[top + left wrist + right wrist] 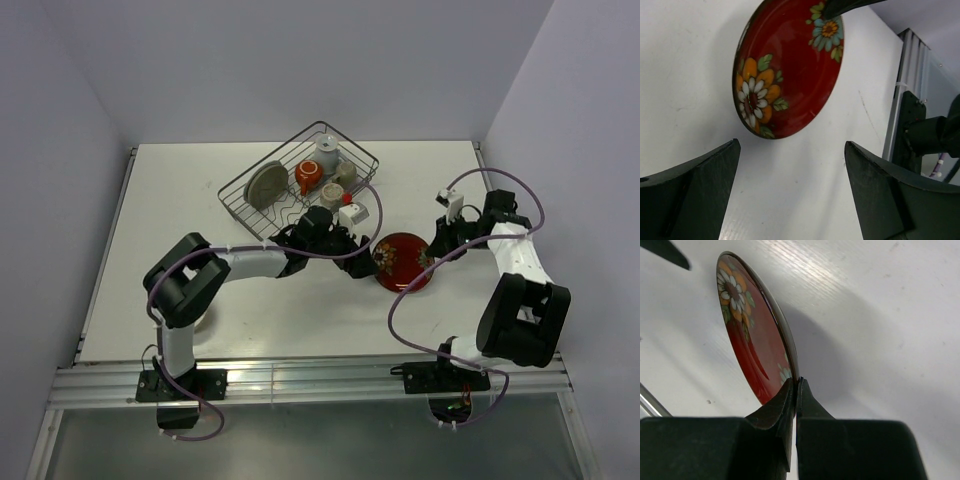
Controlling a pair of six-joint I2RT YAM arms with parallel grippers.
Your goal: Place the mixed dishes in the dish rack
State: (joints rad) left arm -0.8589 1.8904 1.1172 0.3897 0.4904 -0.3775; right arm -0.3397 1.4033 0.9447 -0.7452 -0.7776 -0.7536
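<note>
Covering plate point(747, 340) rim: right pincer point(796, 386)

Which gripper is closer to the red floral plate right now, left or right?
Right. The right gripper is clamped on the rim of the red floral plate, holding it tilted. The left gripper is open, facing the plate but short of it.

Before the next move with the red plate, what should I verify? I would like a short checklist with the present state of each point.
1. Right pincer shut on the rim of the red plate: ok.
2. Plate tilted up, not lying flat: ok.
3. Left pincer open and facing the plate: ok.
4. Left pincer around the plate: not ok, the plate lies beyond its tips.
5. Free slot in the rack beside the grey plate: cannot tell, the left arm hides part.
</note>
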